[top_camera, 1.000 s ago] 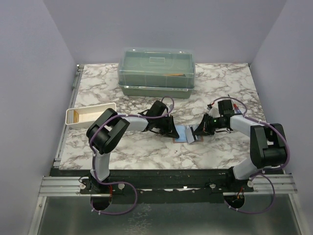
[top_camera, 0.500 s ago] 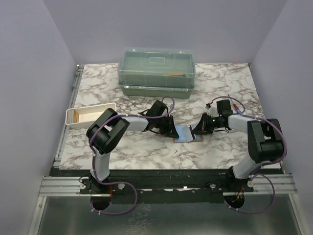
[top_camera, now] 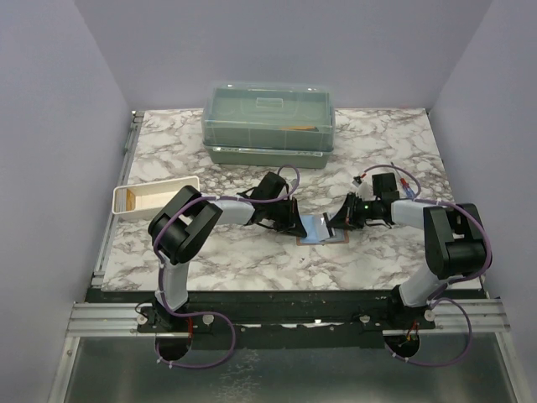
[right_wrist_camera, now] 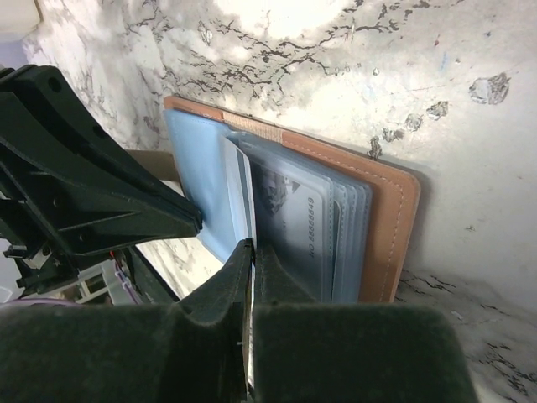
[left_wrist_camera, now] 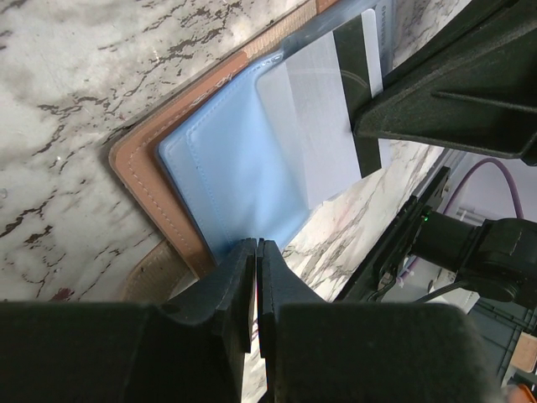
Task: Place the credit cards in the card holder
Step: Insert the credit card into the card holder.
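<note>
Left hand (left_wrist_camera: pixel 256 252), right hand (right_wrist_camera: pixel 250 250) flank card holder (left_wrist_camera: pixel 222 164), blocking sides; near-edge tabletop (top_camera: pixel 252 259) open; green box (top_camera: pixel 269 123) walls rear.

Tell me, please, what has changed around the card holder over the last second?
The right gripper, shut on a credit card, moved slightly toward the left arm, carrying the card further over the card holder. The left gripper stayed clamped on the holder's edge; nothing else moved.

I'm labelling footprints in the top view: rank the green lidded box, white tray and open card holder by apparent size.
1. green lidded box
2. white tray
3. card holder, partly hidden, still clearly smallest
</note>
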You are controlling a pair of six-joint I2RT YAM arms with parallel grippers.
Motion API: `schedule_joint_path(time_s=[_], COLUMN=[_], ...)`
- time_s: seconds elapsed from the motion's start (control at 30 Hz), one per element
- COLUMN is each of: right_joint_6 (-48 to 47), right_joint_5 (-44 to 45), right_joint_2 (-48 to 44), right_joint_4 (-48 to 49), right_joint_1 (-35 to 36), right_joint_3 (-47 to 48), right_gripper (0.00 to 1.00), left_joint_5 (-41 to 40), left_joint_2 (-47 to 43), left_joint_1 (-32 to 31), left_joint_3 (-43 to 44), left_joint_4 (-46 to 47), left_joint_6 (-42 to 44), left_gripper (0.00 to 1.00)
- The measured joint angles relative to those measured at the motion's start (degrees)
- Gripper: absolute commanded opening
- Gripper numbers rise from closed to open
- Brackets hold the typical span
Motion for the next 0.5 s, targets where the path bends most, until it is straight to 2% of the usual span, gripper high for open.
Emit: schedule_joint_path(time_s=[0.2,0.37,0.5], right_joint_6=[2.25,4.55,4.59], right_joint_5=[-0.11,0.90,4.52], right_joint_2=[-0.46,-2.12,-4.76], right_joint_4=[2.97,3.61,-0.33], right_joint_1=[1.07,1.57,2.19], right_joint_3=[-1.57,-2.75,-1.57], right_gripper=[0.13,0.33,0.45], left_joint_5=[-0.02,-0.07,-0.04], left_joint_2=[0.00,0.00,0.00], left_joint_1=[0.02,0.00,0.00], left_joint_3=[0.02,0.22,0.24], left_joint_4=[-0.11,-0.39,-0.42], left_joint_6=[0.00,0.13,0.26], left_gripper=[0.12,0.14,0.16])
